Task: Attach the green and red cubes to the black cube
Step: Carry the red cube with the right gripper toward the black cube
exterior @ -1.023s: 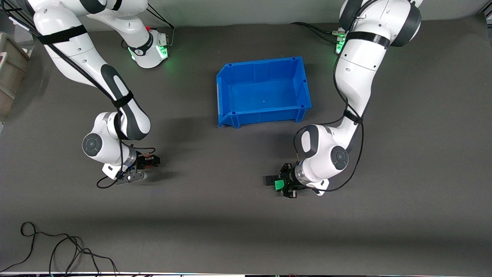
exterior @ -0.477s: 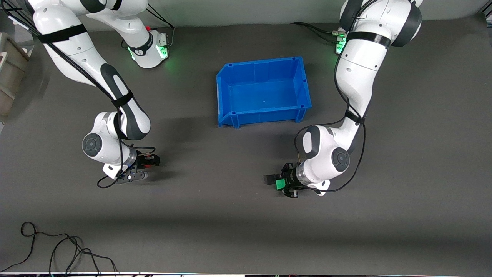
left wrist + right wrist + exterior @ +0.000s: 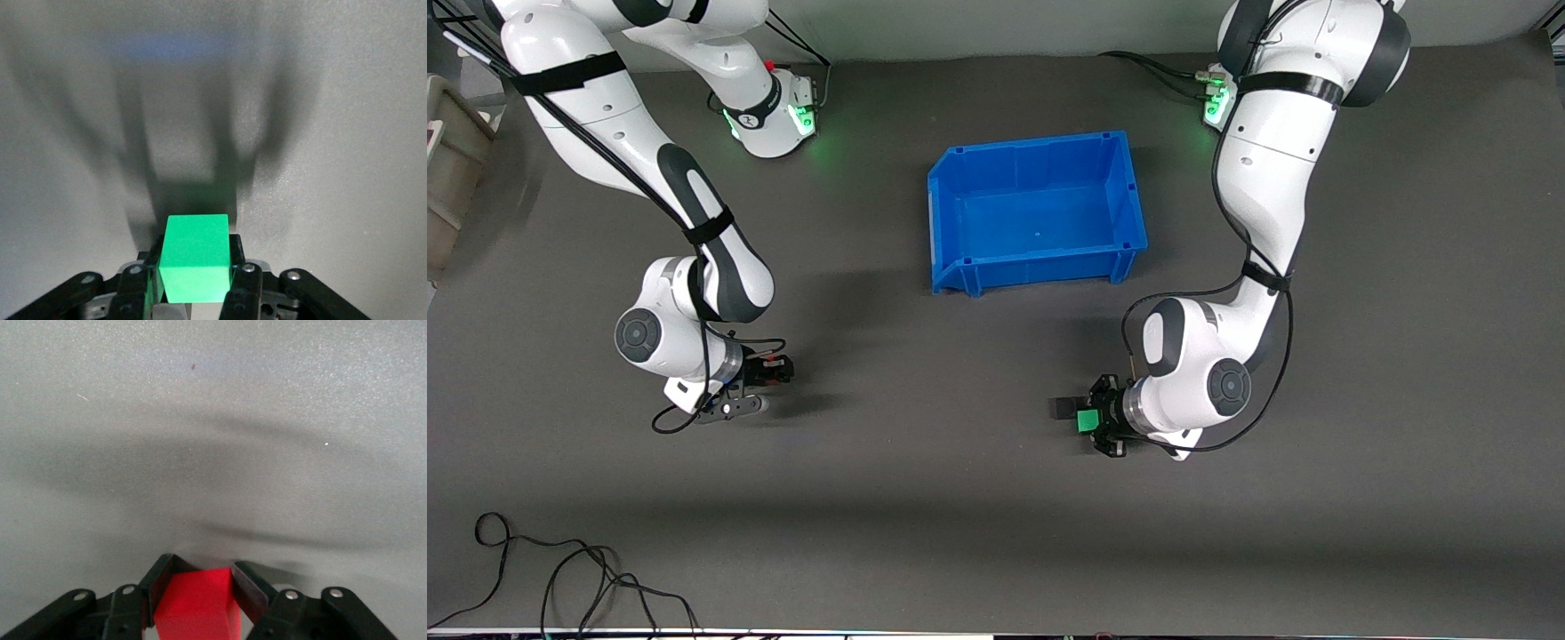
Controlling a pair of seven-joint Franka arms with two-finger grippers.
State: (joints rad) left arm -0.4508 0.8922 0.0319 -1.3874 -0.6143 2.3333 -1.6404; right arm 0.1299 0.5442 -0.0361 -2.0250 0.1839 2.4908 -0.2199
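We see the left gripper (image 3: 1096, 418) low over the counter (image 3: 960, 498), its fingers (image 3: 241, 283) clamped on the green cube (image 3: 1086, 420). In the left wrist view the green cube (image 3: 195, 257) sits squarely between the 2 fingers, with most of its body standing out past their tips. The black cube (image 3: 1061, 407) is just off the fingertips, right beside the green cube; from the front view we cannot tell whether the 2 touch or whether the black cube rests on the counter.

The right gripper (image 3: 769, 372) is down at the right arm's end of the counter, with the red cube (image 3: 200, 608) between its fingers (image 3: 157, 581). Both fingers lie flat along 2 opposite red faces, so we read this as a grip on the cube, though whether it is fully tight we cannot say. The red cube (image 3: 780, 364) is well apart from the other 2 cubes.

We judge all 3 cubes to be light, stiff blocks with flat, smooth faces. They should not deform under the fingers, but a smooth face could slide if it is pinched near an edge. The sound hold is on 2 opposite flat faces, centred, leaving the face that must meet the black cube clear of the fingertips. The green cube is held this way now.

The blue bin (image 3: 1038, 213) stands empty between the 2 arms.
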